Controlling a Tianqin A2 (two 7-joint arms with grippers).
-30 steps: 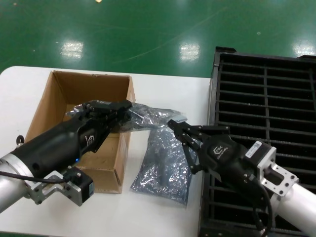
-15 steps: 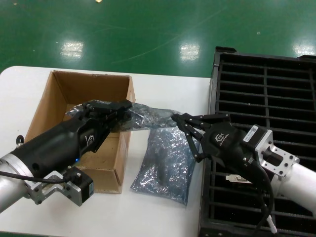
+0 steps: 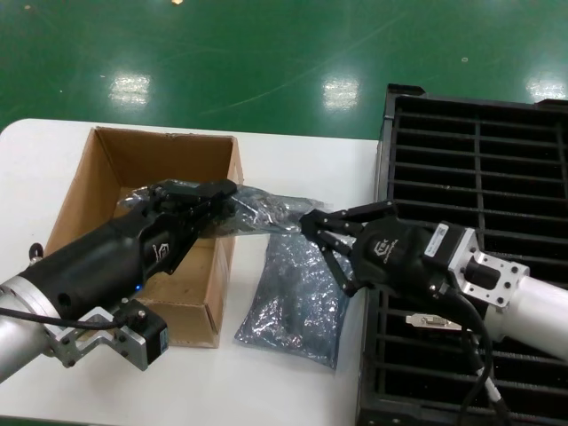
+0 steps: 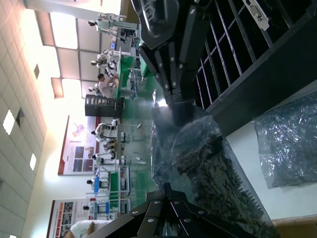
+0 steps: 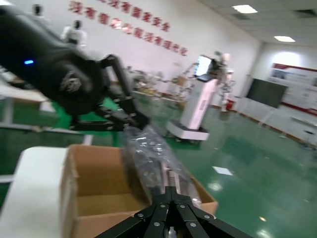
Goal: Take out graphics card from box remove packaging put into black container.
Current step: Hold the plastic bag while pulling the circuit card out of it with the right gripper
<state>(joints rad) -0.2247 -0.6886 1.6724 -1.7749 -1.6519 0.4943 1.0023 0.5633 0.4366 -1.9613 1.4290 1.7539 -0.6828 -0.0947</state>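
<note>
One risk at the crate [image 3: 550,177]: its near wall stands just behind the right arm, so a wide swing could knock the wrist against the rim.
Risk at the box [image 3: 98,191]: the bag's left end lies over the box's open inside, past its right wall; a hard pull could drag or tip the light cardboard.
Risk to the bag [image 3: 266,209]: it is stretched between both arms, so opposed pulling could tear the thin plastic or make it slip from one grip.
Risk to the card [image 4: 198,168]: if only plastic is pinched, the card may slide out unheld and drop to the table.
Loose bag [image 3: 293,297]: lies flat on the table below the stretched one and could snag a low finger.
Bag, look: crinkly, shiny, grey, half see-through, held in the air between box and crate.
Card, look: a dark shape inside the bag; no details can be made out.
Left gripper [image 3: 217,197]: clenched on the bag's box-side end.
Right gripper [image 3: 309,224]: tips pinched together on the bag's other end; I cannot tell whether the card's edge is caught too.
</note>
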